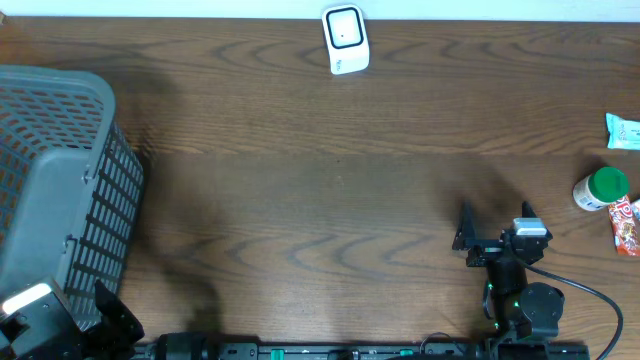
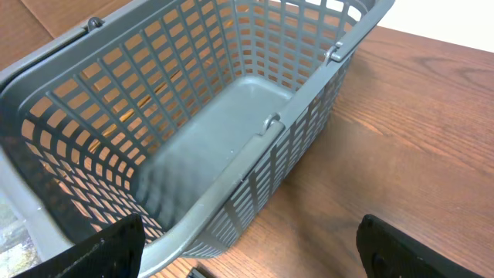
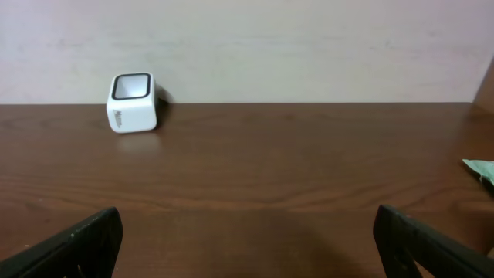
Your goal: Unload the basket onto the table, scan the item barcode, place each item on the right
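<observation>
The white box-shaped barcode scanner [image 1: 345,38] stands at the far edge of the table and shows in the right wrist view [image 3: 133,102] left of centre. Three items lie at the right edge: a teal packet [image 1: 622,130], a white bottle with a green cap [image 1: 600,189] and a red packet [image 1: 625,225]. My right gripper [image 1: 497,215] hovers open and empty over bare wood, left of those items, its fingers [image 3: 73,247] spread wide. At the bottom left corner my left gripper [image 1: 100,305] is open and empty beside the basket [image 2: 251,259].
A large grey mesh basket [image 1: 110,200] fills the left side of the table; its inside [image 2: 231,123] holds nothing. A corner of the teal packet [image 3: 480,170] pokes in at the right of the right wrist view. A pale wall rises behind the scanner.
</observation>
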### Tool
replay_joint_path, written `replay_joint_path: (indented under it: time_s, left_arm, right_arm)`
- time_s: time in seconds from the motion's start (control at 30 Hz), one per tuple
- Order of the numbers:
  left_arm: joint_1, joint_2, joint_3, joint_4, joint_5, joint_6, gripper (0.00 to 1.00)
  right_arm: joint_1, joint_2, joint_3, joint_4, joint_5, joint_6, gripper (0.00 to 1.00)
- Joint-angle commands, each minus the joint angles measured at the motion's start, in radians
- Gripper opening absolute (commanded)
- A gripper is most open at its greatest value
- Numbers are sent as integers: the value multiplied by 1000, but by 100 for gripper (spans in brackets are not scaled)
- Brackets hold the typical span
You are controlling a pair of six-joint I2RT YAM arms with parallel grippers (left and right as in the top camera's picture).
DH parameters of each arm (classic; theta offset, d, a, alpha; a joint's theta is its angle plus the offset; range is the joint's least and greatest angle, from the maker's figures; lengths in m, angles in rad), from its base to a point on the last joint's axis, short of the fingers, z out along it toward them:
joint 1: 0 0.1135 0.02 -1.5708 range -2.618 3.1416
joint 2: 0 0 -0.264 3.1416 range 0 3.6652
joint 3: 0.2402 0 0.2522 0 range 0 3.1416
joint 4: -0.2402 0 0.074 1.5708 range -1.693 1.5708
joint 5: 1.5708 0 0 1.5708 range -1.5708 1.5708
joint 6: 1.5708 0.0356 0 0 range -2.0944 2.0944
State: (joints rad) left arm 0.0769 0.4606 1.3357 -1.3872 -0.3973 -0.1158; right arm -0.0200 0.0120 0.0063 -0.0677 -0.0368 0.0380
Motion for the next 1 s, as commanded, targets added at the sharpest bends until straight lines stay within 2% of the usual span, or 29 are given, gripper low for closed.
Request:
replay_joint_path:
  time_s: [0.0, 0.5, 0.6, 0.7, 0.8, 0.97]
  left_arm:
    - [3, -7, 3, 0, -3, -2, 88]
    - [3, -7, 3, -3, -3, -2, 88]
    - [3, -16, -1, 1, 110, -48, 88]
    - [3, -56, -33, 81, 231, -114, 88]
    - [3, -128, -124, 219, 278, -150, 88]
    - [3, -309, -418, 484, 282, -151, 88]
  right_arm:
    - [0, -5, -1, -5, 10, 14, 99]
    - [0, -5, -1, -5, 9, 14, 99]
    - [0, -5, -1, -5, 10, 14, 99]
    - [0, -5, -1, -5, 10, 14, 99]
    - [0, -5, -1, -5, 10, 13, 99]
    - [0, -5, -1, -5, 10, 14, 99]
